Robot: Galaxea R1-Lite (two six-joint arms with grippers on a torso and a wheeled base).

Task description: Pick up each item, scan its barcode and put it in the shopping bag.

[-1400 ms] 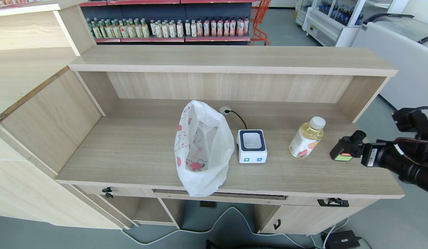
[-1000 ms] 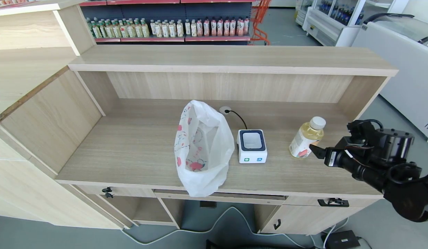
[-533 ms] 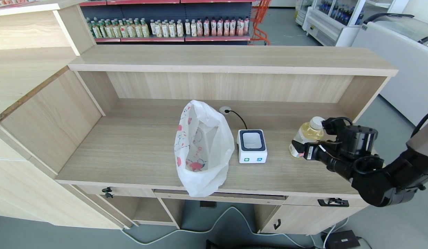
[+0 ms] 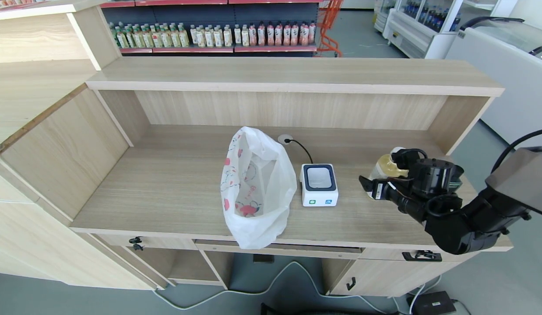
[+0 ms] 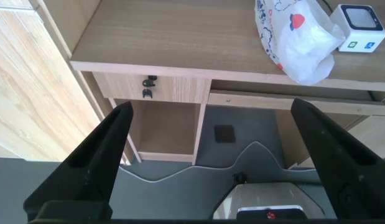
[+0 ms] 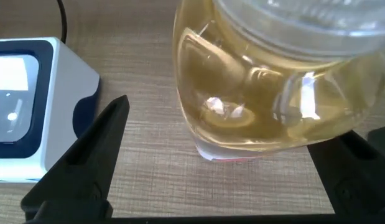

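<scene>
While the left arm is held in front of the checkout counter, higher than its top, its left gripper has both fingers spread wide with nothing between them. Seen from its wrist, it faces the counter's front edge and a drawer with a black lock.

Centre of counter: a white plastic shopping bag with red print stands with its mouth open upward. Its lower end sags over the front edge of the counter.

Just right of the bag: the barcode scanner, a small white box with a dark-framed window facing up. A black cable runs from behind it to a round port in the counter top. Whether bag and scanner touch, I cannot tell.

Right of the scanner, a gap of bare counter apart: the drink bottle, clear plastic, yellowish liquid, white cap, printed label around the lower half. It stands on the counter.

Right gripper: at the bottle, level with its body, arm coming in from the right end of the counter. The wrist view shows the bottle between the two black fingers, one on the scanner side, one on the far side. The jaws are wide apart, with bare wood showing between the near finger and the bottle wall. No grip on the bottle.

Far background: store shelves of bottled drinks; chest freezers to the right.
</scene>
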